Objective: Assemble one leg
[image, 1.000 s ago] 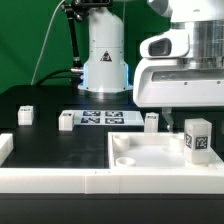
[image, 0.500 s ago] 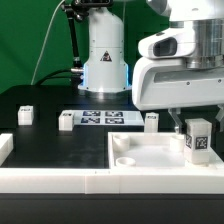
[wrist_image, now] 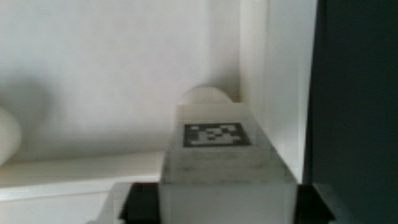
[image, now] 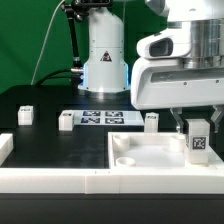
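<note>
My gripper (image: 190, 126) is shut on a leg (image: 197, 138), a small white block with a black-and-white tag, held upright over the right part of the large white square plate (image: 150, 155). In the wrist view the leg (wrist_image: 217, 140) fills the gap between my dark fingers (wrist_image: 143, 203), its far end near a corner of the plate (wrist_image: 107, 80). Three more legs stand on the black table: one at the exterior view's left (image: 25, 115), one beside the marker board (image: 66, 120), and one behind the plate (image: 151, 121).
The marker board (image: 102, 119) lies in the middle of the table. A long white border rail (image: 60, 182) runs along the front, with a short rail piece (image: 5, 147) at the left. The robot base (image: 104, 55) stands at the back. A round socket (image: 124, 158) is in the plate's near-left corner.
The gripper has closed on the leg, which has turned a little in its grasp. Nothing else has moved.
</note>
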You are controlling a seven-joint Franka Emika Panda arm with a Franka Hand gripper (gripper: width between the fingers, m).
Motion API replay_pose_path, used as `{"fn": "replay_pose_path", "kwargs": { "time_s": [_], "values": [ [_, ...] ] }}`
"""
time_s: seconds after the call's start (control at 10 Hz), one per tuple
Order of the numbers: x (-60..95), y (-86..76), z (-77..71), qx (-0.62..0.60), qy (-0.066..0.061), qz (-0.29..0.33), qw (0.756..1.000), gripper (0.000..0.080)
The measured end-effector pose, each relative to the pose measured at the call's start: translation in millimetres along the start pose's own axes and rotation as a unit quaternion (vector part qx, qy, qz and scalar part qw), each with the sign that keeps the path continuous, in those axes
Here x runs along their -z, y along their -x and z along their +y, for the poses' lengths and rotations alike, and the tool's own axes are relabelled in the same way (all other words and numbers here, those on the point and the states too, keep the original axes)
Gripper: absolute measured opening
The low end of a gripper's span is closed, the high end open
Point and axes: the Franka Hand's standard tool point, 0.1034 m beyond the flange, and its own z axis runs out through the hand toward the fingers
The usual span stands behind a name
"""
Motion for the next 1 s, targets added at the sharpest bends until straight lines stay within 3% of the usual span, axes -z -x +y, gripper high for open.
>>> {"fn": "replay_pose_path", "kwargs": {
  "time_s": [0.3, 0.5, 0.8, 1.0],
  "values": [
    [-0.8, -0.5, 0.7, -0.184, -0.007, 0.002, 0.983, 0.0292],
    [-1.1, -0.5, 0.9, -0.291, -0.010, 0.002, 0.957, 0.0292],
    [-1.6, 0.2, 0.2, -0.442, -0.012, -0.001, 0.897, 0.0292],
    [-1.8, 0.2, -0.2, -0.544, -0.014, -0.002, 0.839, 0.0292]
  ]
}}
